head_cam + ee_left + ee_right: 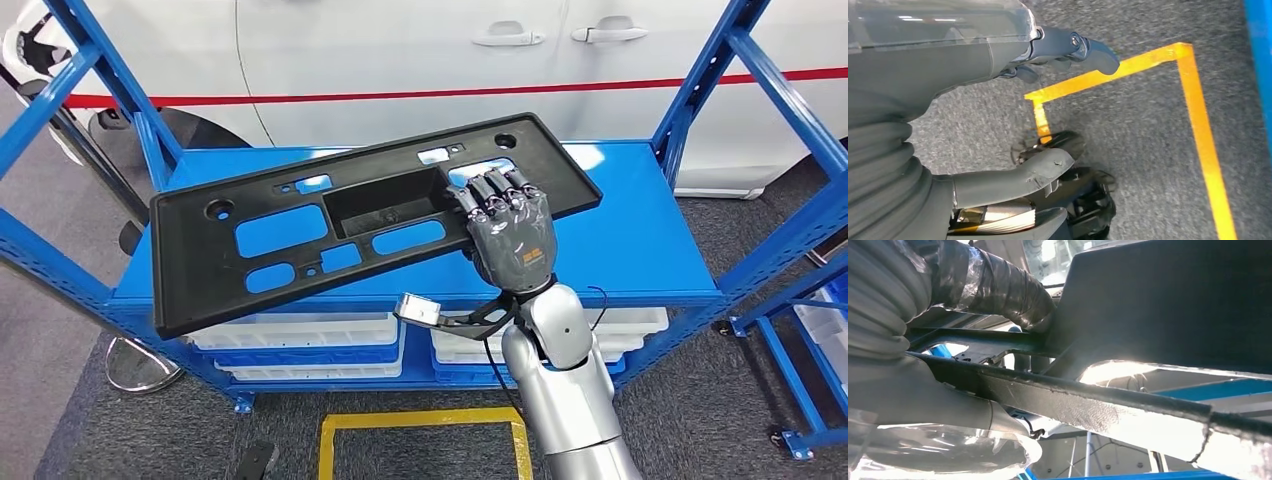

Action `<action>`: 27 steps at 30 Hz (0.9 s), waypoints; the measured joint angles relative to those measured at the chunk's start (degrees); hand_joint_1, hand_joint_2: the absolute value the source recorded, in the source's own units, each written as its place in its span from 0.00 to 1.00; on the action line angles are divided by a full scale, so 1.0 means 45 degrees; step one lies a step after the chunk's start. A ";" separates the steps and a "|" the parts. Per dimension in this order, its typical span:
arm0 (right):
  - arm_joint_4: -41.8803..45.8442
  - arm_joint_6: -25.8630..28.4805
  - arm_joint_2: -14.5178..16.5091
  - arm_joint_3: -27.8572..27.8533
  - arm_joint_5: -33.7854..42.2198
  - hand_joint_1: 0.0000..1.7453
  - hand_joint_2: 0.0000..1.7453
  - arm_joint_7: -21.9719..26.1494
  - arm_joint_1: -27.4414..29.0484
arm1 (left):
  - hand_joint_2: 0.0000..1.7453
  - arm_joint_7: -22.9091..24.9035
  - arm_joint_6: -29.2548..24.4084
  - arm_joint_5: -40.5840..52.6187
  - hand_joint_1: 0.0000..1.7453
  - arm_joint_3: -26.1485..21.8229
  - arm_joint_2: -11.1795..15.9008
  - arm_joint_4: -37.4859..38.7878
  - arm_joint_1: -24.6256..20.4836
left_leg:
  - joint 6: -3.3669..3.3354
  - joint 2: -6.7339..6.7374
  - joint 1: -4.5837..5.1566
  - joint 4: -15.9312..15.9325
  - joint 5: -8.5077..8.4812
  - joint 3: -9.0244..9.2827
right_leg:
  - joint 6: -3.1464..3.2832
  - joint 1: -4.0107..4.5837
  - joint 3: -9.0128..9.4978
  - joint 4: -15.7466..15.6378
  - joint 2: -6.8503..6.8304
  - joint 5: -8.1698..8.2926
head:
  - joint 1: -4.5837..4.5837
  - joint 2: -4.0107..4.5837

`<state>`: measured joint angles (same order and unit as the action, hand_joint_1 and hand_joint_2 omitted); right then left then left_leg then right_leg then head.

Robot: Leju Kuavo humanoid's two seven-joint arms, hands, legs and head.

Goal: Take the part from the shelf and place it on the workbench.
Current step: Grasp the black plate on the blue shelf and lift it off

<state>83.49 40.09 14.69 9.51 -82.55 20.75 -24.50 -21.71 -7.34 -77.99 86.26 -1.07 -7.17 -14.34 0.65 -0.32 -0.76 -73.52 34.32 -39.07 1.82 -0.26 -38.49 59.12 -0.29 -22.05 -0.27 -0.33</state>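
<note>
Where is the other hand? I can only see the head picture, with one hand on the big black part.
Observer: The left hand hangs down by the robot's side, over grey carpet with yellow tape on it.
Operator: Is it holding anything?
Observer: No, its fingers are curled in with nothing in them.
Operator: Does the right hand really have the part?
Observer: Yes. From the right wrist camera, the right hand has its thumb under the black part and fingers over it, so the edge is clamped between them.
</note>
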 joint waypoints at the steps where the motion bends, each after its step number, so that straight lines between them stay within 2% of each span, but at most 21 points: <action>1: 0.0000 0.0000 0.0000 0.0000 0.0001 1.00 1.00 0.0015 -0.0003 | 1.00 0.0010 0.0000 0.0000 0.00 0.0001 0.0001 0.0000 -0.0009 | -0.0002 0.0001 -0.0005 0.0642 -0.0243 0.0504 | -0.0028 -0.0007 -0.0141 0.0003 0.0003 0.0121 | -0.0001 0.0000; 3: 0.0005 0.0000 0.0006 0.0002 0.0004 1.00 1.00 0.0024 -0.0021 | 1.00 0.0027 0.0000 0.0000 0.00 0.0001 0.0003 0.0000 -0.0059 | -0.0047 -0.0004 0.0017 0.2438 -0.0708 0.1716 | -0.0132 -0.0003 -0.0351 0.0013 0.0007 0.0355 | -0.0002 0.0000; 4: 0.0010 0.0000 0.0013 0.0004 0.0004 1.00 1.00 0.0028 -0.0035 | 1.00 0.0028 0.0000 0.0000 0.00 0.0001 0.0000 0.0000 -0.0089 | -0.0099 -0.0015 0.0047 0.3055 -0.0858 0.2081 | -0.0206 0.0004 -0.0407 0.0012 0.0008 0.0458 | 0.0000 0.0000; 5: 0.0016 0.0000 0.0026 0.0007 0.0005 1.00 1.00 0.0040 -0.0053 | 1.00 0.0032 0.0004 0.0001 0.00 0.0001 -0.0002 0.0000 -0.0108 | -0.0162 -0.0027 0.0084 0.3365 -0.0928 0.2230 | -0.0286 0.0007 -0.0432 0.0003 0.0007 0.0557 | 0.0003 0.0000; 8: 0.0024 0.0000 0.0050 0.0030 0.0017 1.00 1.00 0.0079 -0.0087 | 1.00 0.0056 0.0019 0.0004 0.00 0.0001 -0.0019 0.0000 -0.0101 | -0.0425 -0.0016 0.0138 0.3411 -0.1243 0.2074 | -0.0516 -0.0037 -0.0449 -0.0106 0.0026 0.0812 | 0.0007 0.0000; 9: 0.0026 -0.0001 0.0049 0.0035 0.0030 1.00 1.00 0.0084 -0.0089 | 1.00 0.0064 0.0023 0.0004 0.00 0.0001 -0.0032 0.0000 -0.0109 | -0.0536 0.0010 0.0128 0.3447 -0.1405 0.1989 | -0.0572 -0.0055 -0.0528 -0.0018 0.0042 0.0641 | 0.0010 0.0000; 10: 0.0027 -0.0001 0.0046 0.0035 0.0045 1.00 1.00 0.0089 -0.0094 | 1.00 0.0072 0.0025 0.0004 0.00 0.0002 -0.0042 0.0000 -0.0127 | -0.0637 0.0039 0.0111 0.3488 -0.1592 0.1856 | -0.0611 -0.0070 -0.0676 0.0307 0.0058 0.0201 | 0.0012 0.0000; 13: 0.0027 0.0000 0.0044 0.0034 0.0081 1.00 1.00 0.0149 -0.0096 | 1.00 0.0085 0.0027 -0.0002 0.00 0.0006 -0.0050 0.0000 -0.0156 | -0.0788 0.0081 0.0138 0.3494 -0.2096 0.1271 | -0.0677 -0.0102 -0.1241 0.2584 0.0070 -0.1804 | 0.0012 0.0000; 14: 0.0025 -0.0001 0.0044 0.0034 0.0092 1.00 1.00 0.0176 -0.0091 | 1.00 0.0086 0.0025 -0.0004 0.00 0.0006 -0.0050 0.0000 -0.0153 | -0.0788 0.0085 0.0155 0.3473 -0.2240 0.1055 | -0.0692 -0.0104 -0.1294 0.3279 0.0069 -0.2106 | 0.0012 0.0000; 15: 0.0024 -0.0001 0.0044 0.0034 0.0104 1.00 1.00 0.0195 -0.0088 | 1.00 0.0087 0.0024 -0.0006 0.00 0.0006 -0.0051 0.0000 -0.0150 | -0.0781 0.0088 0.0167 0.3443 -0.2376 0.0839 | -0.0691 -0.0104 -0.1183 0.3625 0.0069 -0.2113 | 0.0012 0.0000; 16: 0.0024 -0.0001 0.0044 0.0034 0.0113 1.00 1.00 0.0209 -0.0086 | 1.00 0.0090 0.0024 -0.0007 0.00 0.0006 -0.0052 0.0000 -0.0149 | -0.0764 0.0088 0.0175 0.3409 -0.2504 0.0626 | -0.0672 -0.0101 -0.0869 0.3552 0.0069 -0.1912 | 0.0011 0.0000; 17: 0.0024 -0.0001 0.0045 0.0034 0.0118 1.00 1.00 0.0222 -0.0087 | 1.00 0.0092 0.0027 -0.0007 0.00 0.0006 -0.0053 0.0000 -0.0147 | -0.0739 0.0085 0.0178 0.3373 -0.2627 0.0428 | -0.0631 -0.0096 -0.0335 0.3048 0.0070 -0.1643 | 0.0011 0.0000; 18: 0.0027 0.0000 0.0049 0.0035 0.0121 1.00 1.00 0.0232 -0.0094 | 1.00 0.0095 0.0029 -0.0007 0.00 0.0006 -0.0057 0.0000 -0.0147 | -0.0706 0.0081 0.0177 0.3332 -0.2741 0.0267 | -0.0571 -0.0084 0.0359 0.2225 0.0070 -0.1505 | 0.0008 0.0000; 19: 0.0030 0.0000 0.0058 0.0038 0.0123 1.00 1.00 0.0243 -0.0105 | 1.00 0.0097 0.0032 -0.0006 0.00 0.0006 -0.0062 0.0000 -0.0147 | -0.0656 0.0073 0.0188 0.3296 -0.2847 0.0140 | -0.0515 -0.0045 0.1038 0.1297 0.0068 -0.1531 | 0.0007 0.0000; 20: 0.0033 0.0000 0.0069 0.0040 0.0125 1.00 1.00 0.0251 -0.0113 | 1.00 0.0096 0.0034 -0.0007 0.00 0.0006 -0.0067 0.0000 -0.0142 | -0.0591 0.0069 0.0187 0.3288 -0.2950 0.0075 | -0.0466 -0.0003 0.1527 0.0607 0.0071 -0.1587 | 0.0005 0.0000; 21: 0.0035 0.0000 0.0079 0.0042 0.0132 1.00 1.00 0.0256 -0.0131 | 1.00 0.0097 0.0034 -0.0009 0.00 0.0006 -0.0072 0.0000 -0.0141 | -0.0516 0.0068 0.0176 0.3287 -0.3045 0.0051 | -0.0425 0.0046 0.1805 0.0152 0.0076 -0.1689 | 0.0006 0.0000; 23: 0.0034 -0.0001 0.0091 0.0042 0.0158 1.00 1.00 0.0282 -0.0151 | 1.00 0.0097 0.0034 -0.0013 0.00 0.0006 -0.0075 0.0000 -0.0137 | -0.0348 0.0064 0.0150 0.3365 -0.3253 0.0045 | -0.0321 0.0097 0.1809 -0.0028 0.0079 -0.1561 | 0.0010 0.0000; 24: 0.0033 -0.0002 0.0096 0.0042 0.0177 1.00 1.00 0.0302 -0.0167 | 1.00 0.0100 0.0034 -0.0013 0.00 0.0006 -0.0074 0.0000 -0.0136 | -0.0273 0.0050 0.0129 0.3342 -0.3230 -0.0006 | -0.0241 0.0082 0.1750 -0.0098 0.0056 -0.1443 | 0.0013 0.0000; 25: 0.0033 -0.0004 0.0113 0.0041 0.0195 1.00 1.00 0.0325 -0.0174 | 1.00 0.0100 0.0035 -0.0015 0.00 0.0007 -0.0073 0.0000 -0.0129 | -0.0203 0.0038 0.0118 0.3191 -0.2981 -0.0109 | -0.0146 0.0057 0.1640 -0.0138 0.0031 -0.1276 | 0.0007 0.0000; 26: 0.0032 -0.0005 0.0134 0.0040 0.0211 1.00 1.00 0.0344 -0.0181 | 1.00 0.0100 0.0036 -0.0015 0.00 0.0007 -0.0070 0.0000 -0.0123 | -0.0140 0.0026 0.0103 0.2816 -0.2491 -0.0266 | -0.0049 0.0022 0.1493 -0.0189 0.0003 -0.1094 | 0.0004 0.0000; 27: 0.0033 -0.0005 0.0156 0.0040 0.0220 1.00 1.00 0.0352 -0.0190 | 1.00 0.0100 0.0040 -0.0015 0.00 0.0008 -0.0070 0.0000 -0.0122 | -0.0091 0.0024 0.0067 0.2190 -0.1803 -0.0452 | 0.0014 0.0015 0.1317 -0.0201 -0.0016 -0.0920 | -0.0001 0.0000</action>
<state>83.64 40.06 15.39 9.69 -81.56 22.33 -25.36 -21.27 -7.16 -78.05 86.30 -1.38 -7.17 -14.89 0.24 -0.21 -0.46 -63.66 26.20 -41.10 1.89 -0.19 -32.56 58.21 -0.36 -26.19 -0.28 -0.33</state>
